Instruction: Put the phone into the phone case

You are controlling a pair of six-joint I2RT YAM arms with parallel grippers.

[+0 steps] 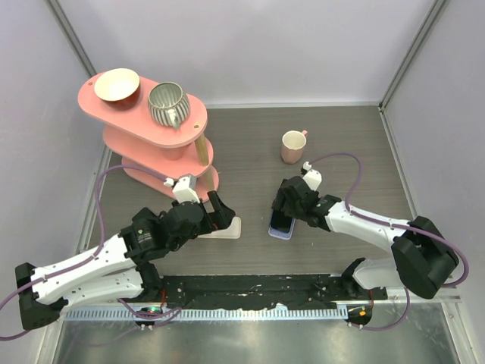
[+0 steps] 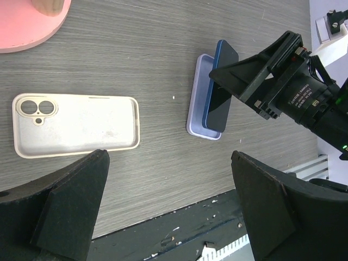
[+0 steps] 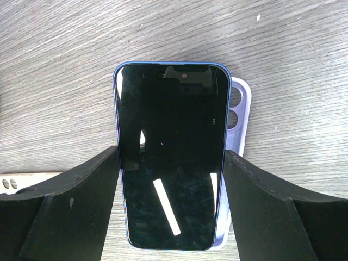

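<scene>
While the right gripper [image 3: 171, 159] grips the blue phone [image 2: 217, 92] by its long edges, tilted and offset atop the lavender phone case [image 3: 237, 117], seating looks unfinished, with squaring up and pressing in left, and the left gripper [image 2: 169, 163] hangs wide open beside a cream case [image 2: 76, 122].

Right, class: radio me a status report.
Left gripper open. Right gripper shut on phone. Phone tilted over lilac case, unseated. Cream case aside, nothing blocking.
</scene>
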